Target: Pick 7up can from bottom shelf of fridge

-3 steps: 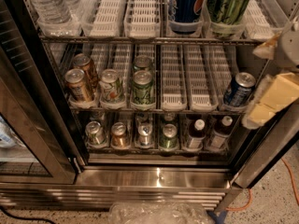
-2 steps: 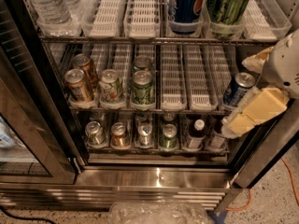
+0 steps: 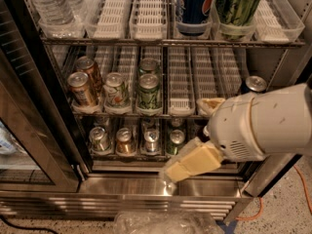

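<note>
The fridge stands open, with its brushed steel base at the bottom. The bottom shelf holds a row of small cans: a pale silvery can at far left, a copper-brown can, another pale silvery can and a darker green can. I cannot tell which pale can is the 7up can. My gripper reaches in from the right on the white arm. It hangs low in front of the shelf's right part, just right of the darker green can and touching none. The two bottles are hidden behind it.
The middle shelf holds two copper cans, a white-green can, green cans and a blue can. The top shelf holds a water bottle, a Pepsi can and a large green can. The glass door stands at left; a plastic bag lies on the floor.
The arm has swung from the right edge leftward and down. The gripper now sits in front of the bottom shelf's right end, covering the two bottles.
</note>
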{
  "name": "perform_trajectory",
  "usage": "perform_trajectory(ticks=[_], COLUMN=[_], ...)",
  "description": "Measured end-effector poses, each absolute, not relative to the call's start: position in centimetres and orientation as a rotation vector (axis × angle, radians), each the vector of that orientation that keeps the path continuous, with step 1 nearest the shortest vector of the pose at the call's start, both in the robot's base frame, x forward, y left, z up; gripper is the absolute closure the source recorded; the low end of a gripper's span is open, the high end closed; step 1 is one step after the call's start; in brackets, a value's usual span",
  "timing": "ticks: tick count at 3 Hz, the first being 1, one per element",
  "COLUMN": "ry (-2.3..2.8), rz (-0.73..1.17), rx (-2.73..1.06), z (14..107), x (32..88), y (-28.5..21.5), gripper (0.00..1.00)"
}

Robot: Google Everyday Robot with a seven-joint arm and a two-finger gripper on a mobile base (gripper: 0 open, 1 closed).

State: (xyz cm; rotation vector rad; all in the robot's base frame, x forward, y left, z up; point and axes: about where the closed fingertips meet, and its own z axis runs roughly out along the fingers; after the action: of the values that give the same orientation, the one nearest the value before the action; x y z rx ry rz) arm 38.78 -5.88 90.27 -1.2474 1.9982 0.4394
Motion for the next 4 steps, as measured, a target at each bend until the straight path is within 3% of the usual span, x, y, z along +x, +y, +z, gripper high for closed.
perform_trajectory(ticks=[4], ry=[1.961], rz=[0.466], rx=[-1.023], z=[88.0], x=[38.4], y=[-0.1], gripper=[0.00])
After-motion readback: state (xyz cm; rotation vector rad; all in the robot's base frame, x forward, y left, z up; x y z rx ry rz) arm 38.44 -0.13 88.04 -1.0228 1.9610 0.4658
